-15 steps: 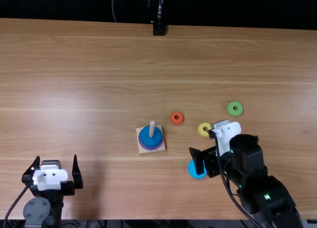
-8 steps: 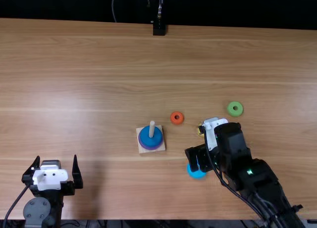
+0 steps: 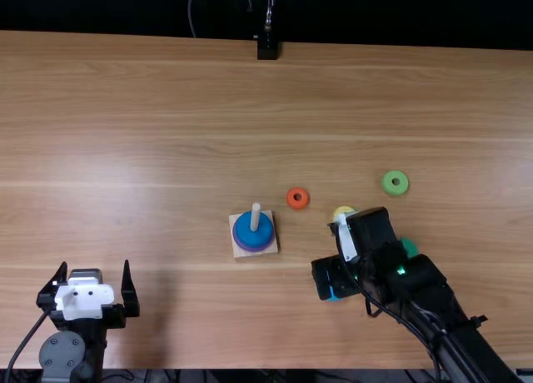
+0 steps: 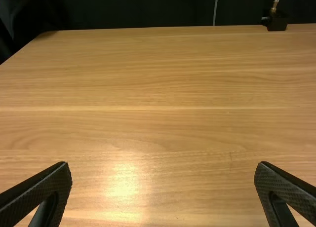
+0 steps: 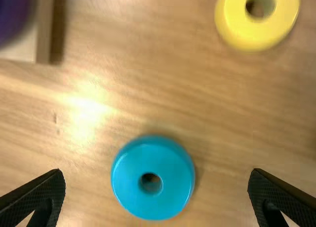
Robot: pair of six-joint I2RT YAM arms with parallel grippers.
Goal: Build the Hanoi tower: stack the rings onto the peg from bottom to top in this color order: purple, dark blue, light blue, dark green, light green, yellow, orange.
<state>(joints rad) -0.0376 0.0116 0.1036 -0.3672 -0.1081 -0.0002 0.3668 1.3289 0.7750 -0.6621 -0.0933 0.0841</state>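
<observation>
one glossy light blue ring (image 5: 170, 187) lies below the right gripper (image 3: 331, 278), both arms' jaws spread.

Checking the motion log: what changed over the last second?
Right gripper shifted slightly left and nearward, now open over the light blue ring; nothing grasped or released. Dark green ring came into view. Left gripper, stacked rings, orange ring unchanged.

From my seat, the table (image 3: 166, 150) is smooth grained wood with a soft sheen. The base (image 3: 271, 239) and peg (image 3: 256, 217) are pale, matt wood. Toward three o'clock from the peg, the yellow ring (image 5: 244, 33) is smooth and satiny; toward half past four, the light blue ring (image 5: 168, 202) is glossy. Beyond twelve o'clock, the dark backdrop (image 3: 400, 17) is possibly matt cloth.
</observation>
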